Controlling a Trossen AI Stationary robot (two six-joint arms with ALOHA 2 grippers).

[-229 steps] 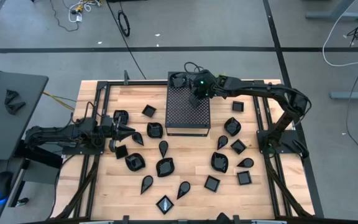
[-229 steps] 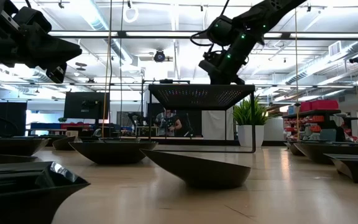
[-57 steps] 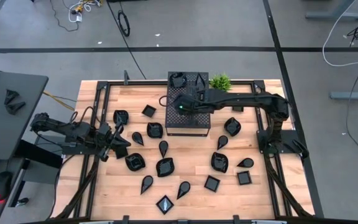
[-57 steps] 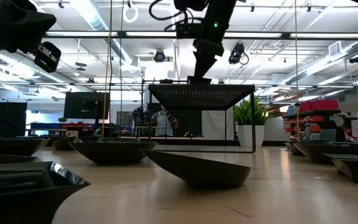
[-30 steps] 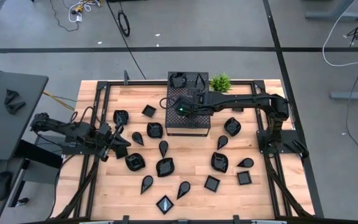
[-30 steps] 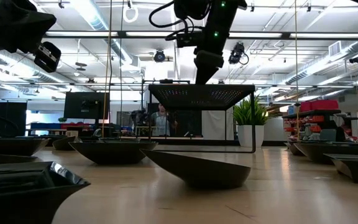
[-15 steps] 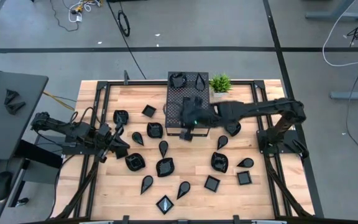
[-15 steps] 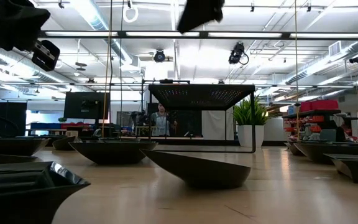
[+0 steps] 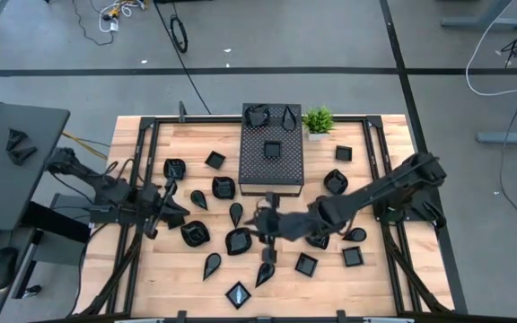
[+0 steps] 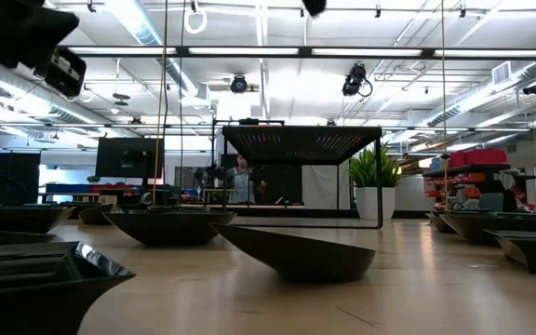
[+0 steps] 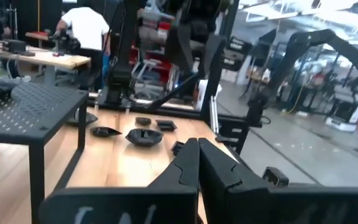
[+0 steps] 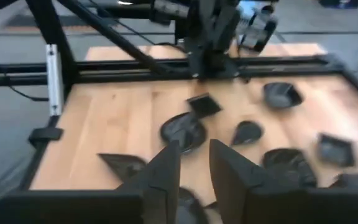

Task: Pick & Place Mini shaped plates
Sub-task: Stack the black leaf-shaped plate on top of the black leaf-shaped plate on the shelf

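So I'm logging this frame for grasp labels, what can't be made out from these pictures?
- High view: the right gripper and arm cover whatever mini shaped plates lie beneath them.
- Right wrist view: motion blur; nothing shows between the parted fingers, but contact with a plate can't be judged.
- Low view: the right arm is cut off by the top edge.
- High view: the dishes on the perforated box are too small to tell their shape.

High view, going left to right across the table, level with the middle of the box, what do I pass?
Rounded plate → small square plate → square plate on top of the perforated box → square plate right of the box.
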